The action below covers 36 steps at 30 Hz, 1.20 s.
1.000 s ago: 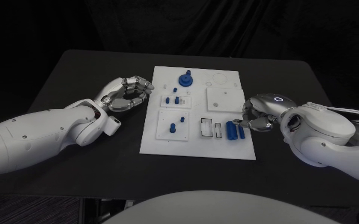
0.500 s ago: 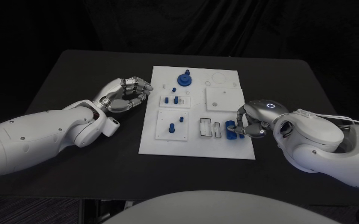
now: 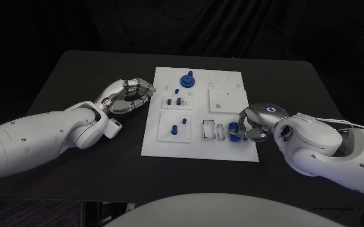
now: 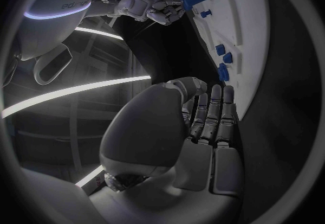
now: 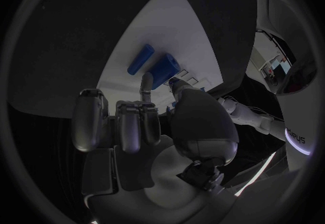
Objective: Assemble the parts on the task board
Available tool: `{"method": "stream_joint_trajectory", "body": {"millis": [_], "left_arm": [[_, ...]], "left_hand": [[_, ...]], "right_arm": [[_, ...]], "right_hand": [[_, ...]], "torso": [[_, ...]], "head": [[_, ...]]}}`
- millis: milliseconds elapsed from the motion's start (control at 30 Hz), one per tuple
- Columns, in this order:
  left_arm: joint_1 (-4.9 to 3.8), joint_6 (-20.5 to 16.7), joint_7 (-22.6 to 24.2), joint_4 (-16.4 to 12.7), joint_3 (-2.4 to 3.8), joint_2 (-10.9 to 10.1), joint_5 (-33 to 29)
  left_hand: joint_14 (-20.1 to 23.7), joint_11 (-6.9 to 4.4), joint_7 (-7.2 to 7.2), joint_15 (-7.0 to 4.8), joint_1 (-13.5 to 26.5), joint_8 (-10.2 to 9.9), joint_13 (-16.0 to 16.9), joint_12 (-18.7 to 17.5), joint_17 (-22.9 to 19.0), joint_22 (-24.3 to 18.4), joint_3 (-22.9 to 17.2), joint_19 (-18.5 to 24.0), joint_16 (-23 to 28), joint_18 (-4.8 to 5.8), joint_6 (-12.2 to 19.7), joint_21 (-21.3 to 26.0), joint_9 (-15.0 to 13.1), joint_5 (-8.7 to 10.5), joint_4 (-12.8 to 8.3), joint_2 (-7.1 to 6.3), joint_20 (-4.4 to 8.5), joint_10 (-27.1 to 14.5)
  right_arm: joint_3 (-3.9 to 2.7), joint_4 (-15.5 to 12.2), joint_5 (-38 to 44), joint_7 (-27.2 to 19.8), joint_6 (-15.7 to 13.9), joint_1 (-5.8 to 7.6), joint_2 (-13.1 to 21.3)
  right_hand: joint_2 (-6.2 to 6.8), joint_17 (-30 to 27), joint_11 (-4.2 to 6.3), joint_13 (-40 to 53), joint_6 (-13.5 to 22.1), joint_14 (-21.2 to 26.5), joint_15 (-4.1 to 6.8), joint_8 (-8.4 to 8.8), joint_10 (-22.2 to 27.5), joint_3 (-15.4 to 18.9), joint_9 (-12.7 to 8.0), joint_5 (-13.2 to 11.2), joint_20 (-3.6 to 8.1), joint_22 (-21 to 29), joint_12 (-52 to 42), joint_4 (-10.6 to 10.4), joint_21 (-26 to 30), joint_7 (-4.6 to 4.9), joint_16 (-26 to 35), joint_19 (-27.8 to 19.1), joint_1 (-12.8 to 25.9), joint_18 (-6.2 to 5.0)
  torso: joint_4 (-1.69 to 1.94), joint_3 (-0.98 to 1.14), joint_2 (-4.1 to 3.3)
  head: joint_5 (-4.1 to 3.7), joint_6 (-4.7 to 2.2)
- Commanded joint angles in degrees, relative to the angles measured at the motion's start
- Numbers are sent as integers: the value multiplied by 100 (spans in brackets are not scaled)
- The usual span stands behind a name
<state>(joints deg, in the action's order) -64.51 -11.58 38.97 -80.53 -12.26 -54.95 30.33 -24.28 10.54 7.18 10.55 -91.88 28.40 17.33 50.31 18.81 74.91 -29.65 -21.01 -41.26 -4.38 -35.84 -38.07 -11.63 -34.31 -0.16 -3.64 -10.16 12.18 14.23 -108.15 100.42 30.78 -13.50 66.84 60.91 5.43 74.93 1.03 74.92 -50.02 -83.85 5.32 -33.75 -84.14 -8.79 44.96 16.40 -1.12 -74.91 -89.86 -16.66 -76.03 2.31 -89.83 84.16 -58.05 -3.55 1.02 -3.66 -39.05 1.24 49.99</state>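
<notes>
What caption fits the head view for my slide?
Right hand reaches two blue cylinders on the task board; left hand waits curled beside it.

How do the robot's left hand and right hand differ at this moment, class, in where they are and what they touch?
The left hand lies off the task board, beside its left edge; the right hand reaches over the board's right edge. The left hand's fingers are curled in on nothing; the right hand's fingertips meet a blue cylinder lying on the board, though a firm grip cannot be told. Both are silver hands on white arms.
</notes>
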Motion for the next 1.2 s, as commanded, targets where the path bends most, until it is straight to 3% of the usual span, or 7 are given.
{"method": "stream_joint_trajectory", "body": {"millis": [33, 633, 800, 1067, 1200], "left_arm": [[9, 77, 505, -13, 4, 2, -5], [11, 115, 428, -22, 4, -2, -5], [11, 126, 407, -25, 4, -4, -5], [11, 149, 386, -22, 4, 1, -5], [11, 154, 381, -20, 4, 0, -5]], "left_hand": [[12, 44, 43, 52, -27, 8, -19, -41, -18, 132, -7, 30, -20, 67, -3, -24, 10, 106, -61, 33, 8, -7], [12, 60, 48, 68, -3, 9, -27, -46, -23, 138, -11, 30, -24, 70, -4, -33, 10, 117, -56, 46, -7, -3], [9, 67, 49, 75, 6, 10, -30, -48, -24, 140, -11, 30, -28, 71, -6, -37, 10, 119, -54, 49, -13, -1], [1, 76, 53, 82, 16, 12, -33, -49, -24, 141, -13, 30, -34, 72, -8, -42, 10, 121, -53, 56, -21, 4], [1, 76, 53, 82, 16, 12, -33, -49, -24, 141, -13, 30, -34, 72, -8, -42, 10, 121, -53, 56, -21, 4]], "right_arm": [[-1, 27, 80, 129, 7, -20, -31], [-1, 274, 81, 202, 256, -102, -229], [-2, 326, 81, 190, 339, -115, -285], [-2, 386, 13, 125, 404, -136, -375], [-2, 407, -58, 66, 374, -140, -394]], "right_hand": [[0, 1483, 36, 1508, -57, -611, 46, 73, -586, -39, -29, 7, 45, -1113, -14, -10, 10, 5, -8, 160, 84, 53], [-48, 1427, 8, 1508, -228, -600, 29, 587, -586, -62, -217, 2, 39, -1102, -14, -11, 18, 42, 9, 138, 364, 48], [-48, 1396, -19, 1508, -275, -595, 10, 836, -586, -78, -325, 3, 22, -1095, -14, -6, 36, 73, 18, 125, 419, 44], [-20, 1372, -69, 1508, -362, -590, -30, 1234, -586, -163, -503, -4, -15, -1093, -14, 45, 36, 127, 24, 116, 122, 43], [-64, 1367, -70, 1508, -442, -589, -35, 1343, -586, -247, -537, -9, -24, -1097, -14, 166, 21, 127, 25, 119, -139, 45]], "torso": [[2, 1, 4], [1, -2, 3], [-2, -2, 2], [5, -3, 0], [2, -2, 1]], "head": [[-10, 1], [24, 1], [26, 1], [7, 1], [31, 1]]}}
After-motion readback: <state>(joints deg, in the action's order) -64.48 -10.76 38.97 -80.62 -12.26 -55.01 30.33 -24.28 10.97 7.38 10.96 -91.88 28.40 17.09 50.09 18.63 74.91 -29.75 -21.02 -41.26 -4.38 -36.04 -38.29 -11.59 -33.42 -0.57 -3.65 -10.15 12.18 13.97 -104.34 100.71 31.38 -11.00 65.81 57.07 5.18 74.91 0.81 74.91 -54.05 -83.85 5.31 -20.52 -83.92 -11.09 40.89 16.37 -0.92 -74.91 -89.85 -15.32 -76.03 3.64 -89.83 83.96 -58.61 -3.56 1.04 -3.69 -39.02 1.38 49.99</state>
